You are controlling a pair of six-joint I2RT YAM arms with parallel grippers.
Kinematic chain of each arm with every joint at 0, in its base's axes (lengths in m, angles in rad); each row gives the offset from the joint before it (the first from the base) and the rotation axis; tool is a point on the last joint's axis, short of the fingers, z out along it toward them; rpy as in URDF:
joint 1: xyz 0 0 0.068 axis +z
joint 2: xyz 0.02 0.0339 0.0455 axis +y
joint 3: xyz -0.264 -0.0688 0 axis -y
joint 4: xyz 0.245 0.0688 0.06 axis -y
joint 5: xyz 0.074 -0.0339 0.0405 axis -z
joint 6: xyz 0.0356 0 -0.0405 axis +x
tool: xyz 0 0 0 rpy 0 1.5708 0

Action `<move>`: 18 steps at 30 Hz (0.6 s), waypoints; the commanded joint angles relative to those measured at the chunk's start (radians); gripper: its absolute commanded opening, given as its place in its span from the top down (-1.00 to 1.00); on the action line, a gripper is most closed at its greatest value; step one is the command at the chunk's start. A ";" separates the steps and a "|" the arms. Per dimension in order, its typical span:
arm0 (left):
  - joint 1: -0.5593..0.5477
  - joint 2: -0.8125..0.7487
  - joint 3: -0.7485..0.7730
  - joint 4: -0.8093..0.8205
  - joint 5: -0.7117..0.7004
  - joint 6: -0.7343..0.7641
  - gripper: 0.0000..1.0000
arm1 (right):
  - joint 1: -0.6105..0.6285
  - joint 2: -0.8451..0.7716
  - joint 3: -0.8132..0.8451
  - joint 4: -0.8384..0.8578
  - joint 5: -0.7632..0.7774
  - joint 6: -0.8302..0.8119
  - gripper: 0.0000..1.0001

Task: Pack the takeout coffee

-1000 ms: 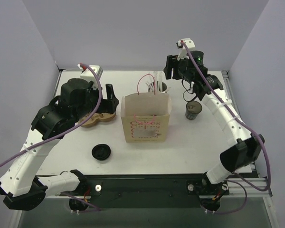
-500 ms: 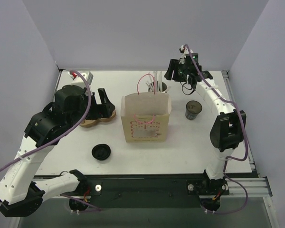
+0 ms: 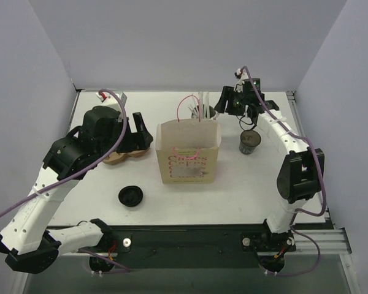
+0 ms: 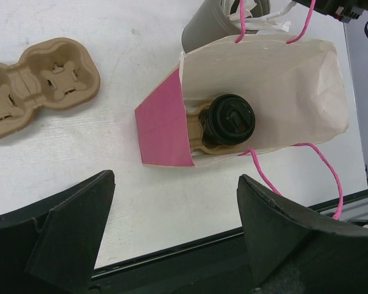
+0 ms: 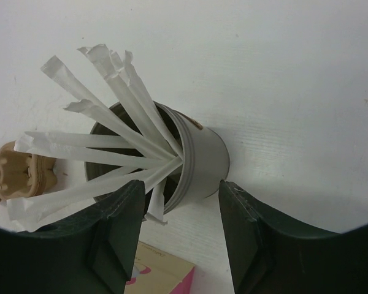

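Note:
The takeout coffee (image 3: 249,141), a small dark cup with a round rim, stands on the table right of the paper bag (image 3: 189,153). My right gripper (image 3: 223,101) is open and hangs over the grey straw holder (image 3: 203,112), up and left of the cup. In the right wrist view the open gripper (image 5: 179,233) frames the holder (image 5: 202,159) and its white straws (image 5: 110,147). My left gripper (image 3: 134,125) is open and empty, left of the bag. The left wrist view looks past that open gripper (image 4: 175,245) into the bag (image 4: 294,92), where a lidded black cup (image 4: 232,119) sits in a carrier.
A brown pulp cup carrier (image 3: 126,153) lies left of the bag and also shows in the left wrist view (image 4: 37,82). A loose flat black lid (image 3: 130,196) lies near the front left. The bag's back pink handle sticks up, and the front one hangs down.
My right gripper has come down and forward over the straw holder. My left arm has shifted slightly but stays left of the bag. The cup has not moved.

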 commanded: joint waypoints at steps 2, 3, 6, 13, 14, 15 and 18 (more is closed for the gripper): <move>0.002 0.001 0.007 0.042 0.021 -0.019 -0.81 | -0.004 -0.069 -0.022 0.045 -0.074 -0.001 -0.01; 0.003 0.000 0.001 0.043 0.026 -0.025 -0.81 | -0.004 -0.072 -0.033 0.050 -0.081 0.001 0.01; 0.003 -0.003 -0.013 0.045 0.035 -0.036 -0.82 | -0.004 -0.081 -0.056 0.067 -0.092 0.012 0.06; 0.003 0.004 -0.005 0.054 0.044 -0.040 -0.82 | -0.003 -0.086 -0.067 0.068 -0.107 0.018 0.38; 0.002 0.004 -0.005 0.054 0.043 -0.039 -0.82 | -0.004 -0.086 -0.065 0.068 -0.107 0.018 0.55; 0.002 0.003 -0.007 0.056 0.043 -0.039 -0.82 | -0.004 -0.089 -0.068 0.068 -0.104 0.015 0.62; 0.003 0.006 -0.005 0.054 0.040 -0.031 -0.81 | -0.004 -0.102 -0.072 0.065 -0.091 0.010 0.81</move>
